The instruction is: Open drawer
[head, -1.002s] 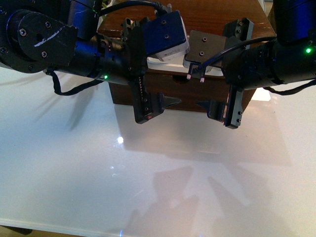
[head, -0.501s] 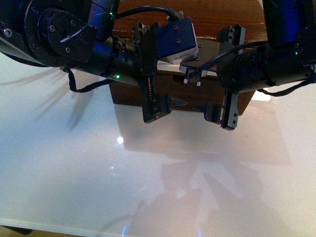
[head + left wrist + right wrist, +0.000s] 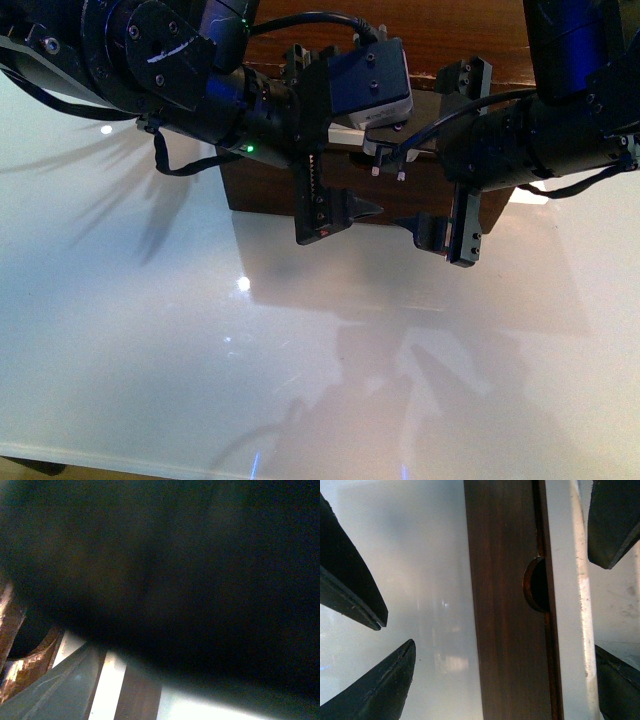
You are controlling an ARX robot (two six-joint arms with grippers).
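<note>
The dark-brown wooden drawer (image 3: 392,192) stands at the back of the table, mostly hidden behind both arms; a bit of white strip (image 3: 343,131) peeks out. My left gripper (image 3: 335,215) is open in front of its front face. My right gripper (image 3: 440,232) is open beside it. In the right wrist view the open jaws (image 3: 492,635) straddle the drawer's brown top edge (image 3: 505,630) with its half-round notch (image 3: 537,584); a pale strip (image 3: 570,630) lies beyond. The left wrist view is mostly dark; blurred brown wood (image 3: 142,695) and a white strip (image 3: 111,685) show.
The glossy white table (image 3: 300,350) spreads out in front of the drawer and mirrors the arms and a lamp. The wooden cabinet top (image 3: 440,30) runs behind the arms. A bright patch (image 3: 530,197) lies at the drawer's right corner.
The left arm has swung to the right and closer to the drawer. The right arm has shifted a little left and toward the drawer. Both grippers stay open.
</note>
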